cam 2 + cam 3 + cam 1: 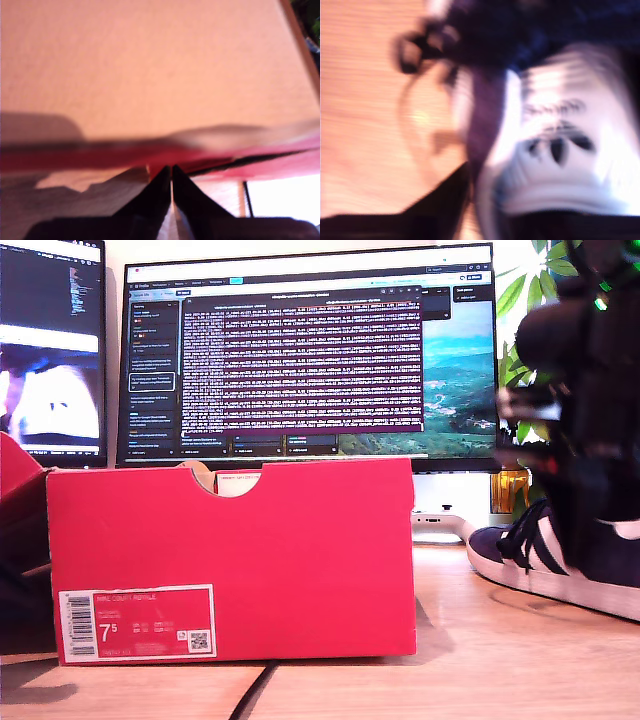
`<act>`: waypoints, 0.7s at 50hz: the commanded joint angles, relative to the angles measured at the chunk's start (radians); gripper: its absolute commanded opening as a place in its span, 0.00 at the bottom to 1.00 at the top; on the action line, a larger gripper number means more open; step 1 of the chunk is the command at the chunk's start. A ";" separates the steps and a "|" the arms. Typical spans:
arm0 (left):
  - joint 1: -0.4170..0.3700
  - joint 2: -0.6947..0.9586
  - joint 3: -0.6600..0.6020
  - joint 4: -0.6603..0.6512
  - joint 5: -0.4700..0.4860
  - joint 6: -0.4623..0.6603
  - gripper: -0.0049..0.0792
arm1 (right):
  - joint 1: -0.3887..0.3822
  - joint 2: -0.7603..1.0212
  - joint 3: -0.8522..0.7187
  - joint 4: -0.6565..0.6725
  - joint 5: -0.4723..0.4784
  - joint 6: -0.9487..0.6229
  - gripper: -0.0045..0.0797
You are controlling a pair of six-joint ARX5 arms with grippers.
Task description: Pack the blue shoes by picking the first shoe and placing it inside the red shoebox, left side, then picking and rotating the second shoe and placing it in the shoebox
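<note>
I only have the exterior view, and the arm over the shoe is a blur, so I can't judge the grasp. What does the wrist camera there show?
Observer: My second gripper is at the blue shoe, by its white logo tab, with one dark finger beside it. It is too blurred to tell whether it is closed.
Operator: And the other gripper? I can't find it.
Observer: My first gripper has its fingers together, tips at a red edge, seemingly of the red shoebox.
Operator: Is it pinching that edge?
Observer: I cannot tell. The tips meet right at it, below a pale orange surface.
</note>
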 commanded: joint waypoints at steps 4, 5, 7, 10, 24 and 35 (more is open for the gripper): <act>-0.004 0.004 -0.019 -0.006 0.000 -0.002 0.04 | 0.016 -0.019 0.103 -0.026 -0.037 0.051 0.04; -0.004 0.004 -0.019 -0.007 0.000 -0.002 0.04 | 0.018 -0.022 0.116 -0.032 -0.038 0.069 0.04; -0.004 0.004 -0.019 -0.010 0.000 -0.002 0.04 | 0.025 -0.029 0.147 -0.051 -0.042 0.082 0.04; -0.004 0.004 -0.019 -0.010 0.000 -0.002 0.04 | 0.035 -0.037 0.189 -0.070 -0.054 0.095 0.04; -0.004 0.004 -0.019 -0.010 0.000 -0.002 0.04 | 0.085 -0.077 0.343 -0.126 -0.138 0.198 0.04; -0.004 0.004 -0.019 -0.010 0.000 -0.002 0.04 | 0.147 -0.077 0.449 -0.090 -0.220 0.304 0.04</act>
